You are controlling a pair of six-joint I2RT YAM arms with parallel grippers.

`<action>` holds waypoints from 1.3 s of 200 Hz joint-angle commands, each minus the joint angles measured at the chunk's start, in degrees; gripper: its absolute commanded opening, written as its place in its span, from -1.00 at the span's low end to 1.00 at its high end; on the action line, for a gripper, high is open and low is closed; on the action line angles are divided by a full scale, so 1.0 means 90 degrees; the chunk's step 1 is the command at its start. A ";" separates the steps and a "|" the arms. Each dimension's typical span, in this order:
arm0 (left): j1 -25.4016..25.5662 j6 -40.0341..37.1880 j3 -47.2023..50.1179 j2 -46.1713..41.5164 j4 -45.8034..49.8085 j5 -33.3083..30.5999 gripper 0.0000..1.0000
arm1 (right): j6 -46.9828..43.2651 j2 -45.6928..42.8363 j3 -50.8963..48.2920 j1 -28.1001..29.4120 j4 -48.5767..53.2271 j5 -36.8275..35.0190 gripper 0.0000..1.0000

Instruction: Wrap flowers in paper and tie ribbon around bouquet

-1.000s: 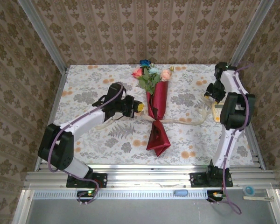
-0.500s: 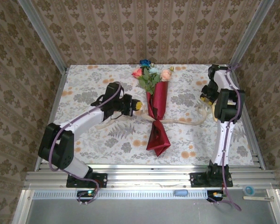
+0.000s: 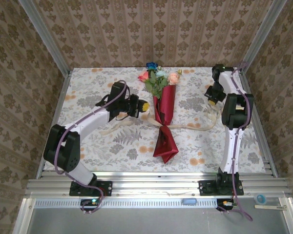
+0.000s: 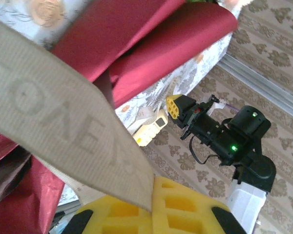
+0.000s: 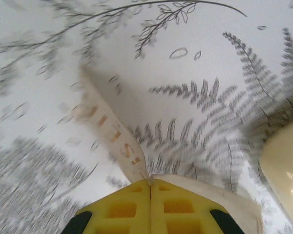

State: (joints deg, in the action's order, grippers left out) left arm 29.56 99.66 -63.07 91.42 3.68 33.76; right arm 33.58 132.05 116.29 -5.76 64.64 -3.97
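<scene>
1. Overhead: your bouquet (image 3: 162,105) lies mid-bench (image 3: 88,87), flower heads toward the far wall. The ribbon (image 3: 188,126) crosses its narrow waist, with the left claw (image 3: 144,107) just beside it and the right claw (image 3: 212,100) well apart.
2. Left wrist: your left claw (image 4: 152,200) is clamped on the ribbon (image 4: 63,126), against the maroon paper (image 4: 151,44).
3. Right wrist: your right claw (image 5: 150,195) pinches the ribbon (image 5: 115,136) tight, over the bench (image 5: 210,48).

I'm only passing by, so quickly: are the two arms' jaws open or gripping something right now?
Left gripper: jaws shut on the ribbon.
Right gripper: jaws shut on the ribbon too.
</scene>
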 commanded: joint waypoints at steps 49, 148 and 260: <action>0.0496 -0.1439 -0.0419 0.0532 -0.0574 0.0165 -1.00 | 0.0715 -0.3027 -0.1180 0.1154 -0.0606 0.0473 -1.00; 0.2082 -0.4680 -0.0026 0.0385 -0.0337 -0.1625 -1.00 | 0.1713 -0.3631 0.0433 0.3538 -0.1004 0.1191 -1.00; 0.3147 -0.6787 -0.0383 0.1004 0.0702 -0.4212 -1.00 | 0.0694 -0.1607 0.3276 0.4701 -0.0684 0.2244 -1.00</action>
State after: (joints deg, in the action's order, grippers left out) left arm 57.71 43.35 -63.92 99.07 5.15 -0.78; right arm 44.47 116.90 143.33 32.14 56.49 11.03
